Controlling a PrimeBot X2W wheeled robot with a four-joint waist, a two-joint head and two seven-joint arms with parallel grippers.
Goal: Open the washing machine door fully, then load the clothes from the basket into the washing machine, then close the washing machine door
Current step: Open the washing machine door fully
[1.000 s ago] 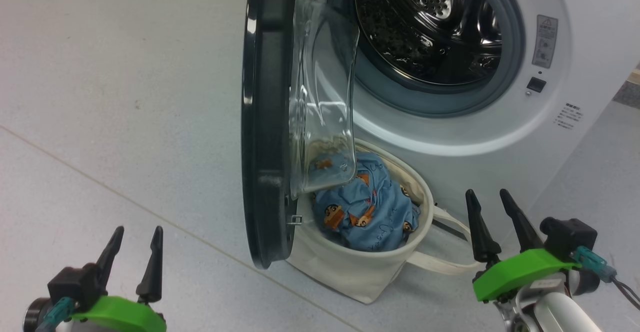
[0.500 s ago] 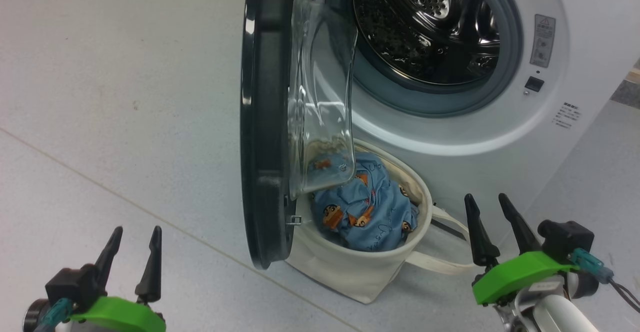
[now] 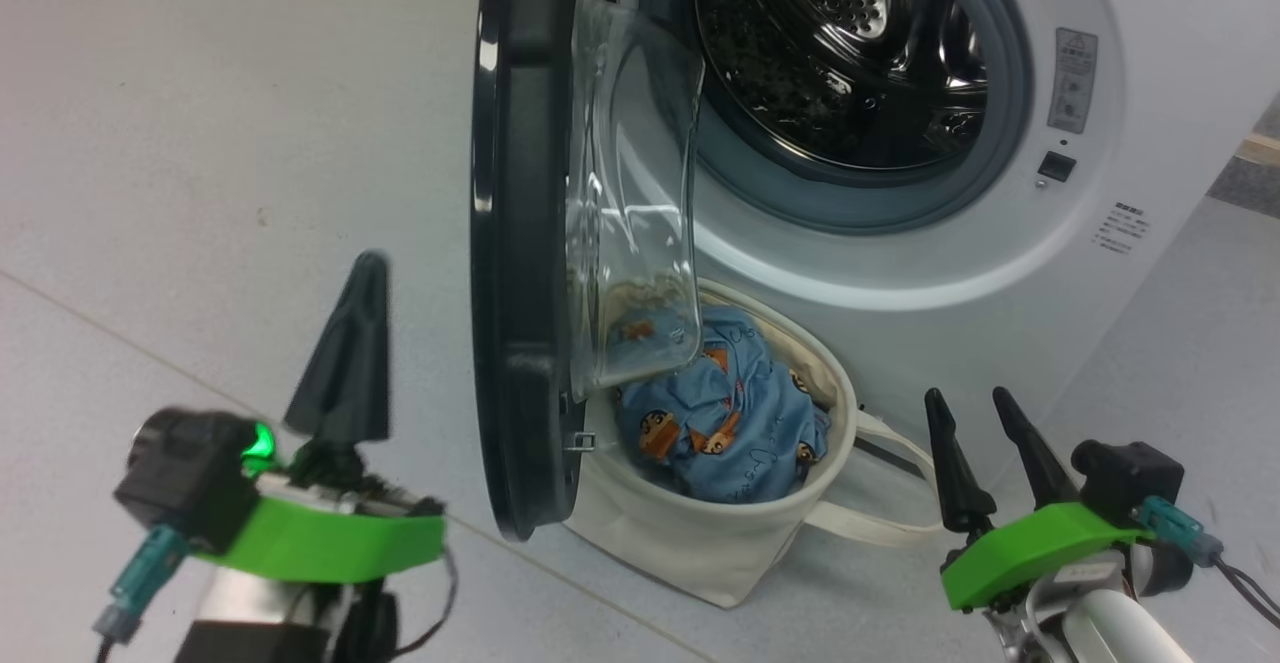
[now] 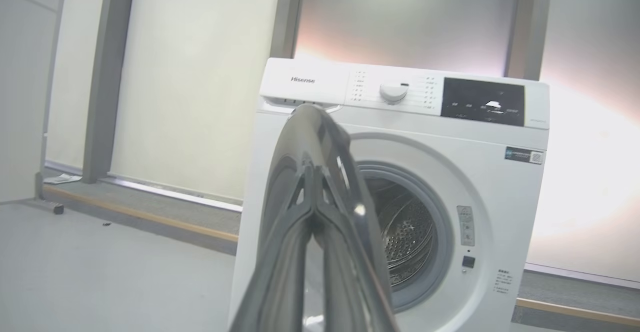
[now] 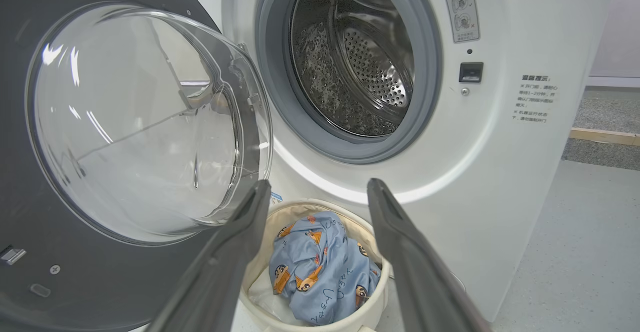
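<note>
pale grey floor (image 3: 200,123) runs up to the washing machine (image 3: 1010,273), a white box backed by a frosted wall panel (image 4: 190,71) in the left wrist view. the washing machine door (image 3: 520,243) stands out roughly square to the front, hinged on the left. the steel drum (image 3: 830,43) is exposed, but the opening step looks only part done.

that matters because the basket (image 3: 700,543) sits on the floor just beside the machine's foot, right under the mouth, and the door's glass bulge hangs over its left side. the clothes (image 3: 720,423), a blue printed bundle, lie heaped inside the basket, with nothing loaded yet.

the left gripper (image 3: 365,273) hovers on the outer side of the door, near the black rim without clearly touching it. its fingers are pressed together with nothing between them, tips meeting in its own wrist view, where they line up with the door's edge. i judge that a closed pair serves as one stiff prong for working the door wider and clearing the basket.

the right gripper (image 3: 967,398) hangs low to the right of the basket, fingers spread and empty. in its wrist view it is aimed at the clothes, placed, i think, to reach in once the door is out of the way.
</note>
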